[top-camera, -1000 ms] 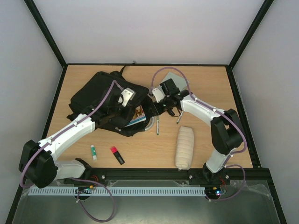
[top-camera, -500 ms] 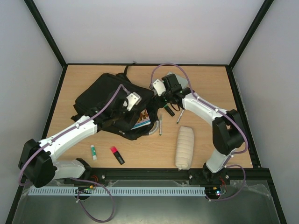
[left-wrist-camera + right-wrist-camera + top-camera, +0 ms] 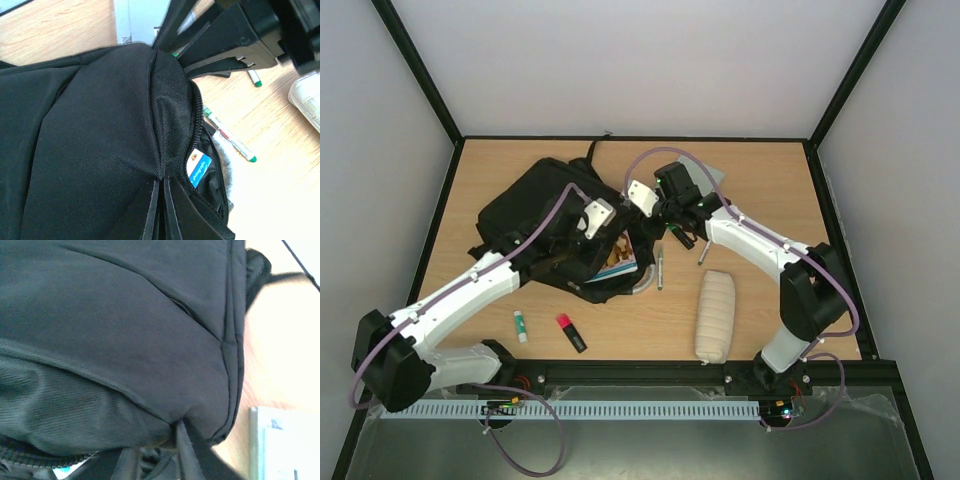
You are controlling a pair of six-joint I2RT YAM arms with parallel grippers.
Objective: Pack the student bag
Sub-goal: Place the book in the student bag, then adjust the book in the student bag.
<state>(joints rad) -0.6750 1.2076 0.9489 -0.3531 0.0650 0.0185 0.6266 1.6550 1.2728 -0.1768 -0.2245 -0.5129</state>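
On the left half of the table [image 3: 765, 165] lay the one student bag [image 3: 535, 205]. Its long axis went from far left to near right, and its open mouth was at the near-right end. Nearer to me I counted one glue stick [image 3: 521, 325] and one red-capped marker [image 3: 570, 333], both well apart from the bag. My left gripper [image 3: 161, 185] was closed on the fabric beside the zipper. One book [image 3: 617, 258] with a blue edge showed in the mouth. My right gripper [image 3: 181, 432] seemed, by my judgement, to pinch the bag's far-right corner. Further right lay two pens [image 3: 659, 268] and one white pouch [image 3: 714, 315]. The mouth faced these, and the right arm was the nearer one.
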